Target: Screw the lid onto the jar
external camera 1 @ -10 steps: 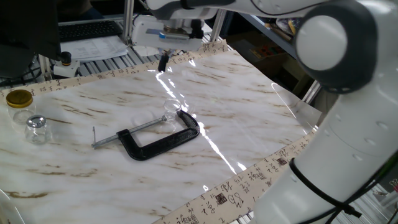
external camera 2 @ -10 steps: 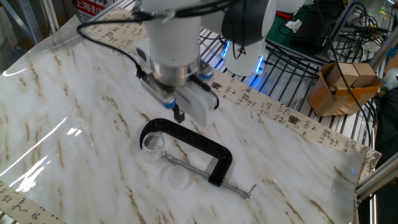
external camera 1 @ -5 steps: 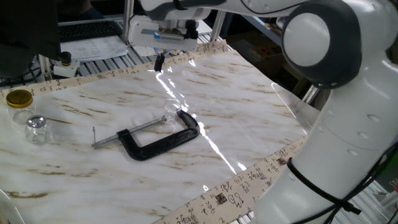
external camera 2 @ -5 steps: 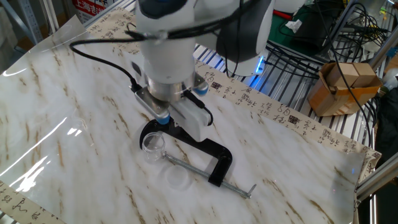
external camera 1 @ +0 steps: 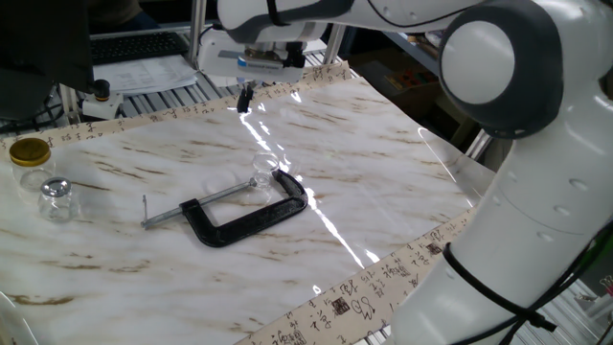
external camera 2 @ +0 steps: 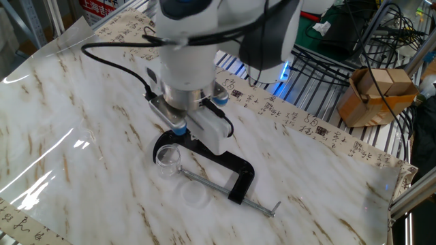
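The tiny clear jar (external camera 1: 263,166) (external camera 2: 167,159) stands upright on the marble table, right at the head of the black C-clamp (external camera 1: 244,216) (external camera 2: 219,161). The clear lid (external camera 2: 195,195) lies flat on the table just beside the clamp's screw, a short way from the jar. I cannot make the lid out in the one fixed view. My gripper (external camera 1: 246,97) hangs high above the table, roughly over the clamp's head and the jar. Its dark fingers look pressed together with nothing in them. In the other fixed view the hand (external camera 2: 194,119) hides the fingertips and hovers over the clamp's head.
A gold-lidded jar (external camera 1: 30,155) and a bulbous clear jar (external camera 1: 56,198) stand at the left edge. A cardboard box (external camera 2: 378,92) and cables sit on the rack beyond the table. Patterned tape runs along the table's edges.
Over the last second the hand has shifted slightly toward the clamp and jar and turned about its wrist. Since half a second ago it has barely moved. Jar, lid and clamp stay put.
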Robot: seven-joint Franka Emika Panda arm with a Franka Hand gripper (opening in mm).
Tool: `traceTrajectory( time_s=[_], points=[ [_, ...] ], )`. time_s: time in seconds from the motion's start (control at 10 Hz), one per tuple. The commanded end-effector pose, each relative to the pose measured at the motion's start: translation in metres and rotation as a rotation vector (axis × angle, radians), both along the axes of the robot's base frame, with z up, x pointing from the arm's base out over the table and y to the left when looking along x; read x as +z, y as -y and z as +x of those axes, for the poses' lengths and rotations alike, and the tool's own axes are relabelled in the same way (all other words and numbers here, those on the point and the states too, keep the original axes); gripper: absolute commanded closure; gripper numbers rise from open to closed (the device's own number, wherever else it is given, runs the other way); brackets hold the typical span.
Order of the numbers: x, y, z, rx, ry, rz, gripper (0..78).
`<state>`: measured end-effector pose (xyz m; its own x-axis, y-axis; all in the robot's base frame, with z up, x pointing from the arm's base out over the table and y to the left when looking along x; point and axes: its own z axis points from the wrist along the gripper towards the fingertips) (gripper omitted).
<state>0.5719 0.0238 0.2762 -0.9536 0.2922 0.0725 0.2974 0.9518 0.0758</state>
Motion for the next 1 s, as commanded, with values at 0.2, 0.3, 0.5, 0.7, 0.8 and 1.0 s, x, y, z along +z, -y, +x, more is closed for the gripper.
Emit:
traceTrajectory(
  time_s=[0.2, 0.3, 0.5, 0.7, 0.8, 1.0],
  points=[
    [0.001, 0.000, 0.001, -0.036, -0.041, -0.014, 77.6],
    [0.001, 0.000, 0.001, -0.063, -0.041, -0.017, 77.6],
    [0.001, 0.000, 0.001, -0.071, -0.041, -0.019, 77.6],
    [-0.001, -0.001, 0.001, -0.074, -0.040, -0.020, 77.6],
    [-0.005, -0.003, 0.002, -0.075, -0.040, -0.021, 77.6],
    [-0.023, -0.009, 0.009, -0.063, -0.034, -0.031, 77.6]
  ],
)
